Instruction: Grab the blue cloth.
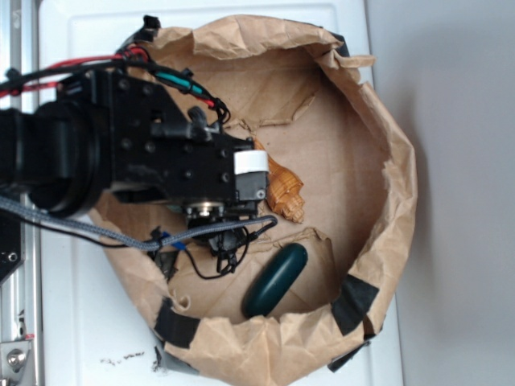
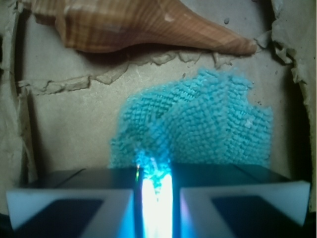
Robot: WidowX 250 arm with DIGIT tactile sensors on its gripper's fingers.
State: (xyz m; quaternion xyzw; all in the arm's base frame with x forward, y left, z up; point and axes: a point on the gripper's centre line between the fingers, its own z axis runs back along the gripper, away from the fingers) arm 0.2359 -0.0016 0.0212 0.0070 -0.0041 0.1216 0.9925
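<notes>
In the wrist view the blue cloth (image 2: 198, 126), a pale teal nubby washcloth, lies bunched on the brown paper floor. Its near fold rises into the narrow gap between my jaws. My gripper (image 2: 154, 191) is shut on that fold, which glows bright between the two white pads. In the exterior view the cloth is hidden under my black arm, and my gripper (image 1: 241, 211) points down inside the paper bag (image 1: 386, 161). The orange-brown seashell (image 2: 143, 27) lies just beyond the cloth.
The bag's crumpled walls ring the work area, with black tape (image 1: 352, 302) at the near rim. A smooth dark green oblong object (image 1: 276, 280) lies on the bag floor near the front. The seashell (image 1: 286, 191) sits beyond my wrist. Cables (image 1: 217, 245) hang below the arm.
</notes>
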